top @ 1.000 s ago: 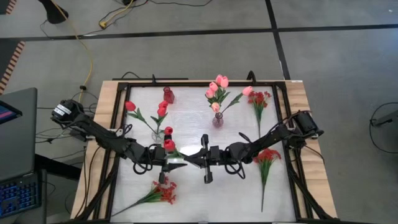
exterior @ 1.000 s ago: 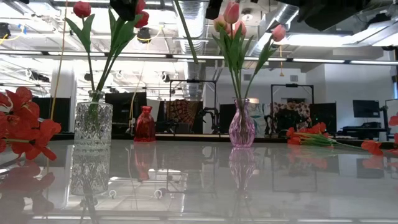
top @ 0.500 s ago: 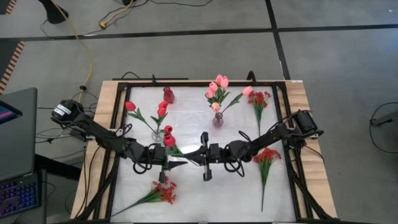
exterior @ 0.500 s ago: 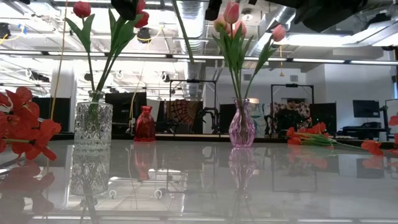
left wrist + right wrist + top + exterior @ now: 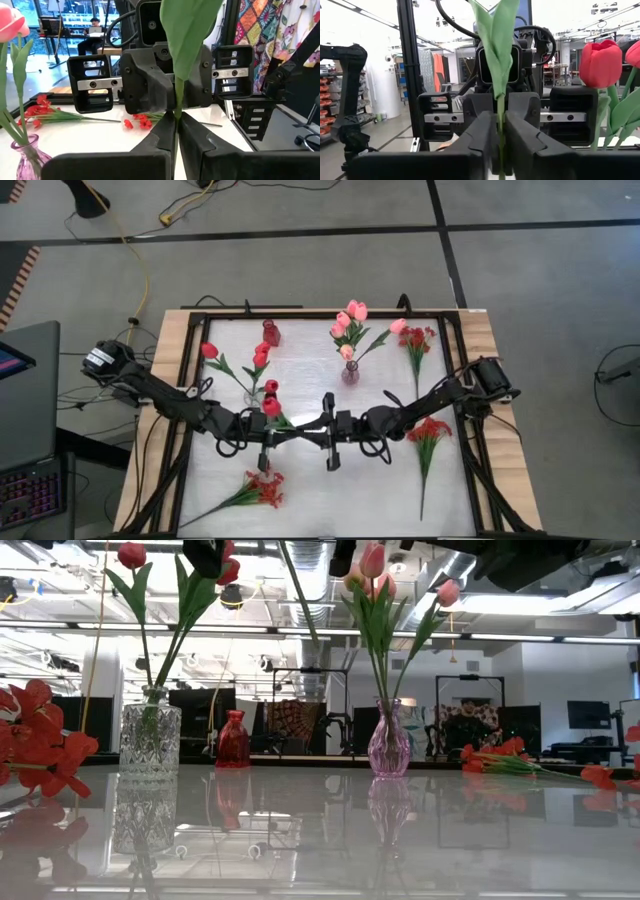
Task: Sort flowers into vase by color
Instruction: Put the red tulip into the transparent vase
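Note:
A red tulip (image 5: 271, 406) with a green stem and leaf is held in the air between both grippers. My left gripper (image 5: 290, 434) (image 5: 176, 127) and my right gripper (image 5: 312, 431) (image 5: 501, 137) face each other tip to tip near the table's middle, the left shut on that stem, the right opening around it. The clear glass vase (image 5: 253, 395) (image 5: 150, 740) holds red tulips (image 5: 260, 357). The pink vase (image 5: 350, 373) (image 5: 389, 740) holds pink tulips (image 5: 350, 315). A small red vase (image 5: 270, 332) stands at the far side. Red sprays (image 5: 262, 488) (image 5: 430, 430) (image 5: 418, 340) lie flat on the table. My left gripper pinches the tulip's green stem (image 5: 176, 107) between its two fingers, coming level from the table's left, the fingers across the stem. A leaf rises above the fingers and the flower is lifted clear. My right gripper is opening around the same stem (image 5: 501, 107) with its two fingers, level from the table's right, across the stem. The leaf (image 5: 497, 45) stands above the fingers, and the stem's lower end (image 5: 315, 635) hangs high over the table.
A black frame (image 5: 300, 311) runs round the white table top. The low view shows bare table in front of the vases (image 5: 320, 830). People sit in the room behind the table (image 5: 465, 720).
The two grippers have shifted slightly toward the far edge. The held tulip's head has moved a little toward the clear vase. The leaf beside the left gripper still shows from above.

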